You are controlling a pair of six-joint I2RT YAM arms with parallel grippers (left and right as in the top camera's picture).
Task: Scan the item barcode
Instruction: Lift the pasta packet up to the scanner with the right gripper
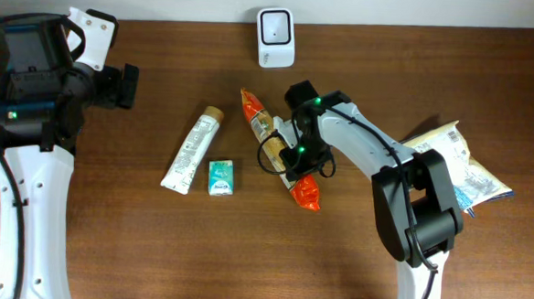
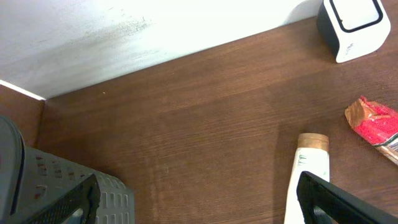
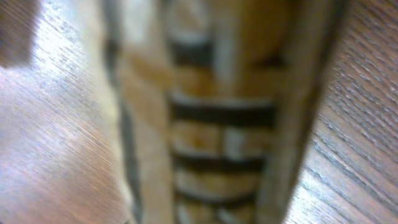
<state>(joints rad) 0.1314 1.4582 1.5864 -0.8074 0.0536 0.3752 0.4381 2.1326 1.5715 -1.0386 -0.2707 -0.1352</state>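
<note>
1. Brown wooden table (image 1: 152,253) carries everything; a white boxy barcode scanner with a dark window (image 1: 275,37) stands at its far edge, near the middle.
2. Long orange and clear plastic snack packet (image 1: 304,194) lies slantwise at the centre, nearer than the scanner and well apart from it; its far end points roughly towards the scanner; its near end lies further right.
3. Right gripper (image 1: 288,156) sits low over the middle of that packet and hides it there; whether its jaws are spread or pinching the packet I cannot tell; the right wrist view is filled by a blurred close-up of striped wrapper, with no fingers visible.
4. Left gripper (image 1: 126,85) hovers at the far left; its black fingers (image 2: 336,199) are spread wide with nothing between them.
5. White squeeze tube with a tan cap (image 1: 192,153) lies left of the packet; a small teal and white carton (image 1: 221,177) sits just beside the tube's near end, on its right.
6. Cream crinkled bag with blue print (image 1: 459,150) lies at the right, partly hidden by the right arm; a grey slotted crate (image 2: 43,180) stands at the left edge.
</note>
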